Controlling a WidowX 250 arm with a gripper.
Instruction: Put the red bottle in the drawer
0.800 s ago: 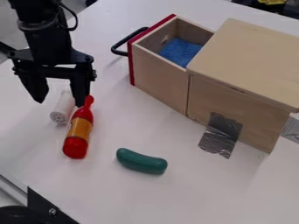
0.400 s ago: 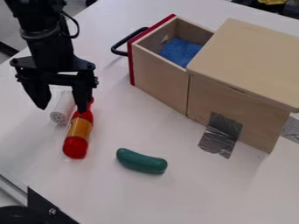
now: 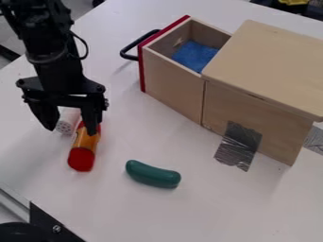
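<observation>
While the black tool (image 3: 71,131) hangs over the table (image 3: 189,212) with its fingers spread, the red bottle (image 3: 82,158) lies on its side beneath it.
The bottle's broad red end faces the near side of the table, and one finger covers part of its narrower end, so whether they touch is impossible to tell; beside it, partly behind the tool, is a white shaker (image 3: 65,124) with a holed end, and to the right a green cucumber-shaped object (image 3: 153,175) rests on the table near a wooden box (image 3: 271,66), whose drawer (image 3: 170,82), red-fronted with a black handle (image 3: 129,52), stands open with blue material (image 3: 194,56) inside.
</observation>
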